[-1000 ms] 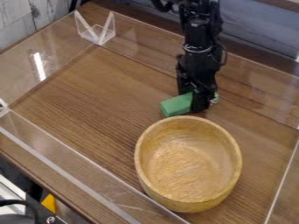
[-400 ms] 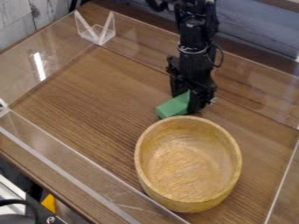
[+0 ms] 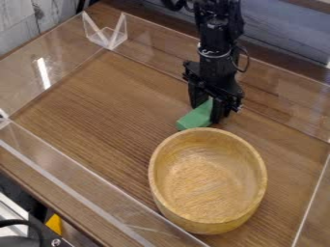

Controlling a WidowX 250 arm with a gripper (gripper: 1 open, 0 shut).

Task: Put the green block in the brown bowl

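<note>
one raised camera overlooks the table [image 3: 91, 106].

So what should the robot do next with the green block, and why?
Probably lift it a bit higher. The end effector seems to grip the block, which tilts with one end low near the table. The bowl has a tall rim just in front, so it needs height first.

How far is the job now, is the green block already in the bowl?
Not yet. Done: the gripper has reached the green block and stands right at it, pointing down. In hand: apparently grasping it; whether it is off the table is unclear. Left: carrying it into the bowl, which holds nothing.
</note>
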